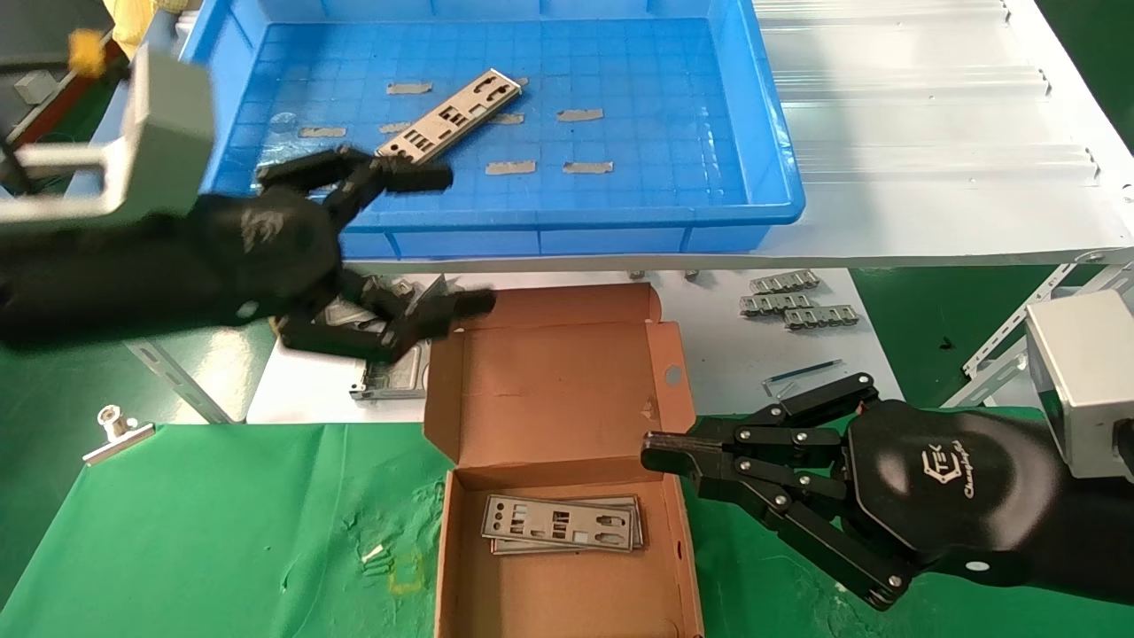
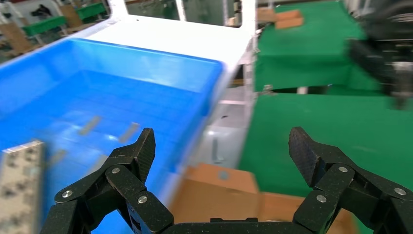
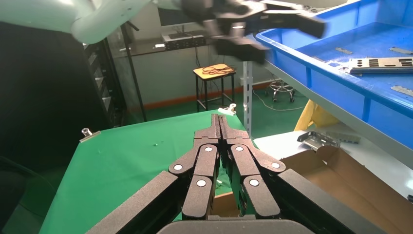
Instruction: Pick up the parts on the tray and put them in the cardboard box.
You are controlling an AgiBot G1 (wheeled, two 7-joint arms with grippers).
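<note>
One part [image 1: 452, 115] [image 3: 380, 62] [image 2: 19, 187], a thin punched silver plate, lies slantwise in the blue tray [image 1: 762, 133] [image 2: 122, 83] [image 3: 350, 90]. My left gripper [image 1: 468, 239] [image 2: 222, 141] is open and holds nothing. It hovers at the tray's front rim, one finger over the tray and the other over the cardboard box [image 1: 549, 381] [image 2: 219, 187] [image 3: 341, 170] lid. A small stack of parts [image 1: 563, 525] lies inside the box. My right gripper [image 1: 651, 443] [image 3: 219, 119] is shut and empty, level with the box's right wall.
A chunky grey metal frame [image 1: 390, 377] [image 3: 319, 140] lies on the white sheet left of the box lid, under my left hand. Ridged silver strips [image 1: 797, 299] and a hex key [image 1: 802, 372] sit right of the lid. A binder clip [image 1: 115, 431] lies on the green cloth.
</note>
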